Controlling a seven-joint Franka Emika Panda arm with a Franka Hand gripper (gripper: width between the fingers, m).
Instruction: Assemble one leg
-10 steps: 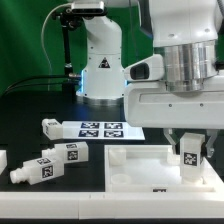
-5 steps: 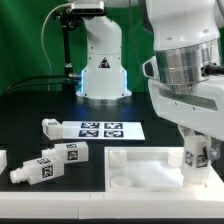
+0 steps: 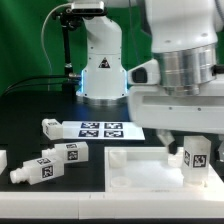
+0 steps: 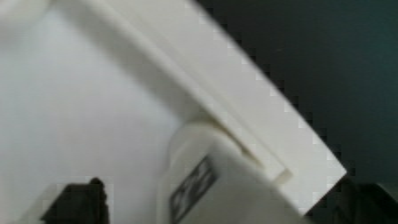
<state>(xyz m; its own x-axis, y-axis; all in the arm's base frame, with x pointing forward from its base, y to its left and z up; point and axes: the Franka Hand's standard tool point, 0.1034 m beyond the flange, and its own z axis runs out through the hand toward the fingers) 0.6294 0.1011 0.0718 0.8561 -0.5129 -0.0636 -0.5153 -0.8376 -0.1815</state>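
My gripper [image 3: 196, 160] is open around a white leg [image 3: 197, 156] with a black-and-white tag on its side. The leg stands upright at the corner of the large white panel [image 3: 135, 162] on the exterior view's right. I cannot tell how deep the leg's lower end sits in the panel. In the wrist view the leg [image 4: 214, 170] stands close against the panel's raised rim [image 4: 187, 70]. One dark fingertip [image 4: 75, 200] shows beside the leg.
Several loose legs lie at the exterior view's left: one near the marker board [image 3: 50, 126], two side by side [image 3: 62, 153] [image 3: 35, 170], and one at the frame edge [image 3: 3, 160]. The marker board [image 3: 103, 128] lies behind the panel. The robot base [image 3: 100, 60] stands at the back.
The wrist has turned about its vertical axis, tilting aside and not yet back square. The gripper and leg shifted slightly toward the exterior view's right and stay at the panel's corner.
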